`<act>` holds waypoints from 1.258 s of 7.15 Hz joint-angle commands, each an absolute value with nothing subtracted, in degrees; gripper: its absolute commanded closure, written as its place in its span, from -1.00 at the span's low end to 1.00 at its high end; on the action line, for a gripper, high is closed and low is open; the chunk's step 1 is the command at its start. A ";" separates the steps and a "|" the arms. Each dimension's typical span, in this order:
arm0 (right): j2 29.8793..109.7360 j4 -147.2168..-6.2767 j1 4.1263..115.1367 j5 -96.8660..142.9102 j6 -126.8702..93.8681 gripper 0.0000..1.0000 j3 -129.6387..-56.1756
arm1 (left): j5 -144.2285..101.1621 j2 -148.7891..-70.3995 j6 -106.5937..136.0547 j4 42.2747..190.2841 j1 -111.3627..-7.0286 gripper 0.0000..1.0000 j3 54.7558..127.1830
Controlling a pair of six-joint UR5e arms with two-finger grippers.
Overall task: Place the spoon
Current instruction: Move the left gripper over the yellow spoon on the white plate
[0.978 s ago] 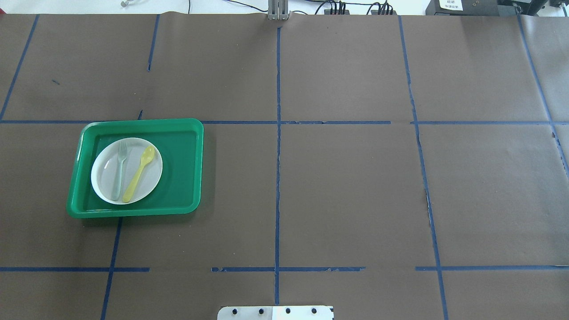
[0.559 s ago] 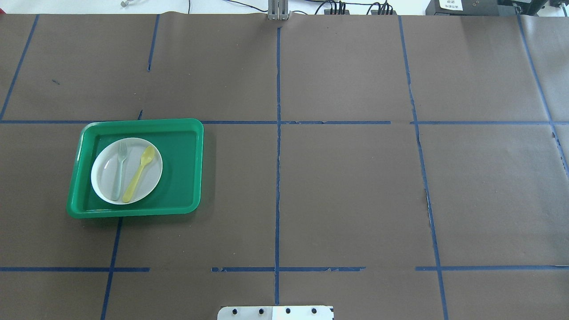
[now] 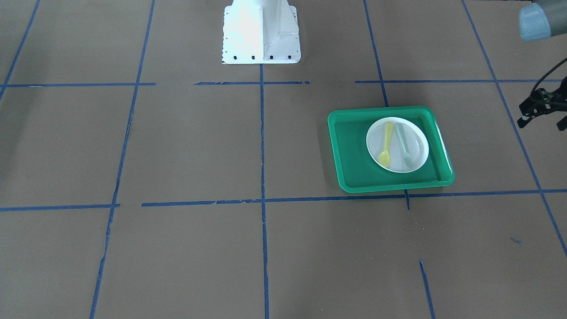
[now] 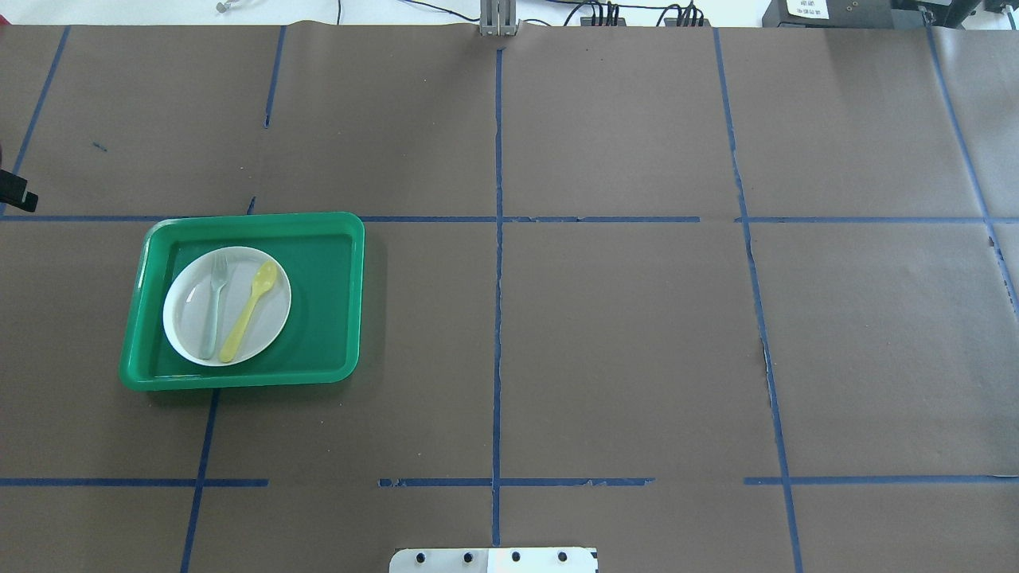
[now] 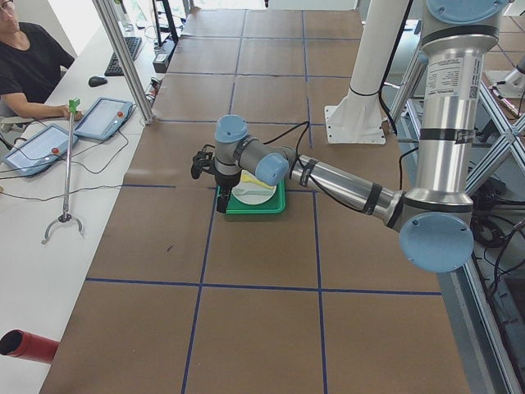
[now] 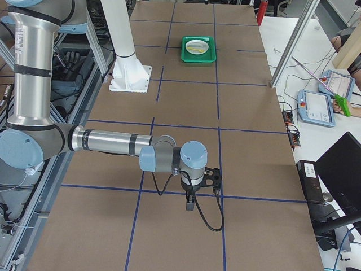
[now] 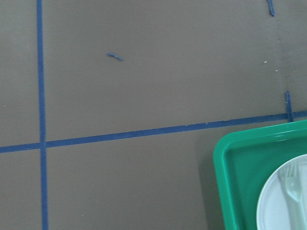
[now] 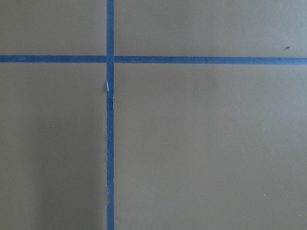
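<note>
A: Front-facing view first. Where is the spoon [image 3: 386, 144]?

B: On the white plate [image 3: 418, 133], inside the green tray [image 3: 354, 173], with the handle toward the robot and the bowl away. The fork [image 3: 404, 148] lies just beside it. The left claw [image 3: 538, 108] hangs at the frame's edge, clear of the tray. Its jaws are parted.

A: Overhead?

B: Same layout. The spoon [image 4: 249, 310] is slanted and the fork [image 4: 213, 306] straighter. Their handle ends are close together, the bowl and tines further apart. Only a black sliver of the left claw [image 4: 16, 193] shows at the left edge.

A: Left side view?

B: The near arm reaches over the brown surface [image 5: 262, 328], with the left claw near the tray. The jaws are parted there too.

A: Right side view?

B: The right claw [image 6: 190, 202] hovers low, far from the tray. It is open.

A: Wrist cameras?

B: The left one sees a tray corner, the plate rim and fork tines, but no spoon. The right one sees only surface and blue tape [image 8: 110, 143].

A: So, the approach?

B: I'd judge it a reach for the spoon. Centre over the handle nearer the bowl, where the fork leaves most room. Turn the jaws across the handle and come down gently, since the plate is shallow and the plastic light. Then lift straight up.
</note>
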State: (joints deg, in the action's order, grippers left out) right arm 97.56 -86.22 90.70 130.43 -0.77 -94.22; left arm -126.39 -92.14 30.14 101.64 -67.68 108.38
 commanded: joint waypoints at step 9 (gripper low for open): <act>97.56 -86.22 90.70 130.43 -0.79 -1.00 -94.22 | -118.04 -105.91 54.05 103.01 -43.07 -0.57 98.97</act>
